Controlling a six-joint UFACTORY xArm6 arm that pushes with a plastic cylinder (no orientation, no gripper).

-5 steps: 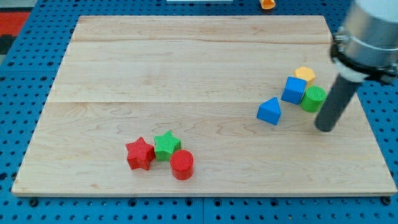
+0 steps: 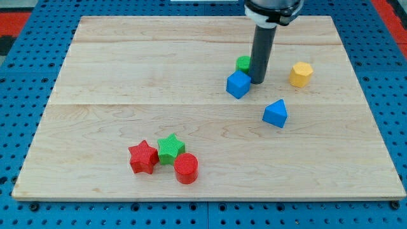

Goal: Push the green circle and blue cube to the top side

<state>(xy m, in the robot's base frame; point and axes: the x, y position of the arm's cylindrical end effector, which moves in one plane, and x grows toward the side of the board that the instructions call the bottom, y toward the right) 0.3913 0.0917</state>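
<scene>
The blue cube (image 2: 238, 84) lies right of the board's centre. The green circle (image 2: 243, 63) sits just above it, partly hidden behind my rod. My tip (image 2: 257, 81) is down on the board, touching the right side of the blue cube and just below-right of the green circle.
A yellow hexagonal block (image 2: 301, 74) lies right of my tip. A blue triangular block (image 2: 275, 114) lies below-left of it. A red star (image 2: 143, 157), a green star (image 2: 170, 148) and a red circle (image 2: 186, 168) cluster at the lower left. An orange object (image 2: 273, 4) sits beyond the wooden board's (image 2: 102, 70) top edge.
My rod has moved left and up from the board's right side. The blue cube and green circle have shifted left and up, away from the yellow block, which slid slightly left.
</scene>
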